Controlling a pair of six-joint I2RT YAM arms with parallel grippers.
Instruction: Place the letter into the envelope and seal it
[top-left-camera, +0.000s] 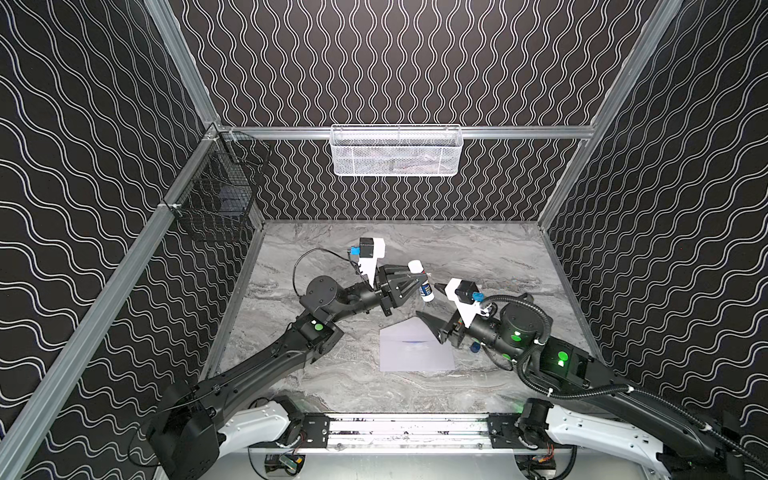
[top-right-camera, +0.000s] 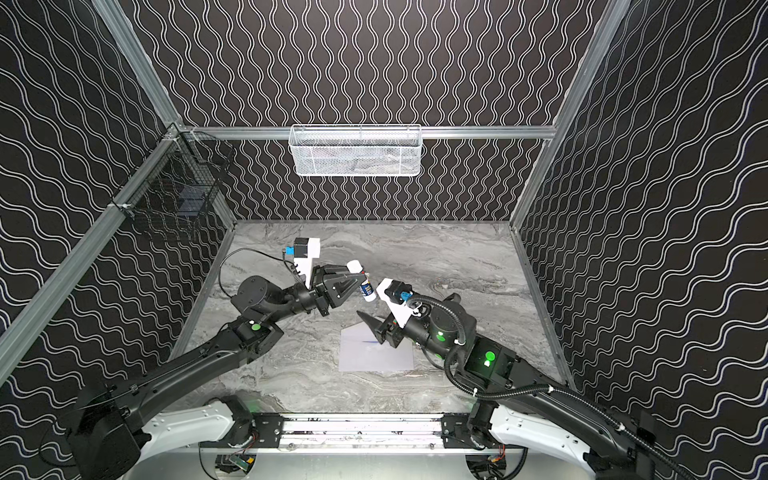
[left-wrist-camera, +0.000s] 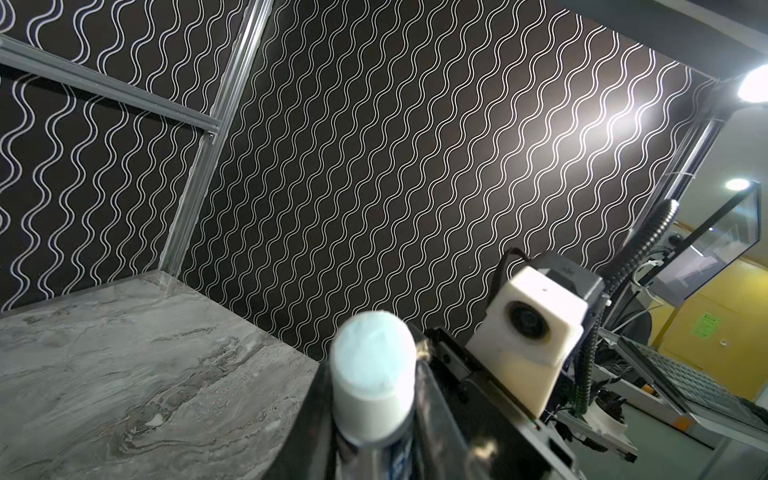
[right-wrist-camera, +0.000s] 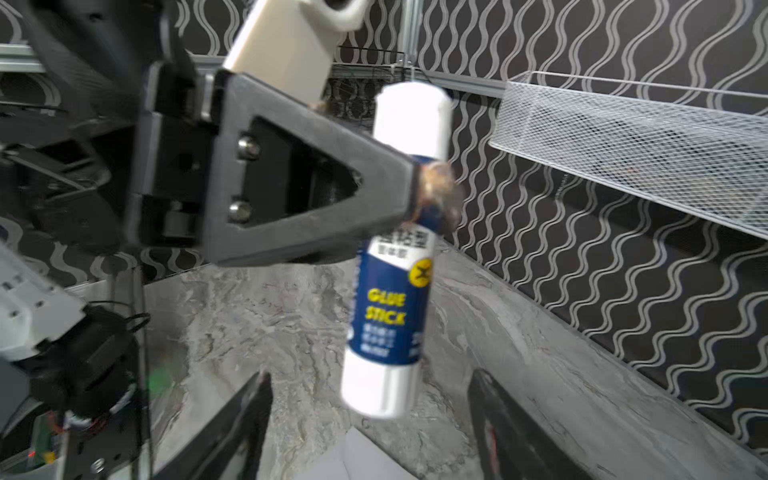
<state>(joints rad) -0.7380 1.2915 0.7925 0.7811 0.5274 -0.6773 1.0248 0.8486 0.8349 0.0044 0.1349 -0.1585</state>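
Left gripper (top-left-camera: 419, 279) is clamping the glue stick (top-left-camera: 422, 286) above the table (top-left-camera: 498, 257). Right gripper (top-left-camera: 427, 300) is gaping wide beneath it. The envelope is lying toward the table's front edge.

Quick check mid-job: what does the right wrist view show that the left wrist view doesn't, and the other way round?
Right wrist only: the blue label on the glue stick, the white mesh basket, a corner of the envelope. Left wrist only: the right arm's wrist camera and the room outside the cell. Both: the left claw holding the glue stick, the marble tabletop, the wavy wallpaper.
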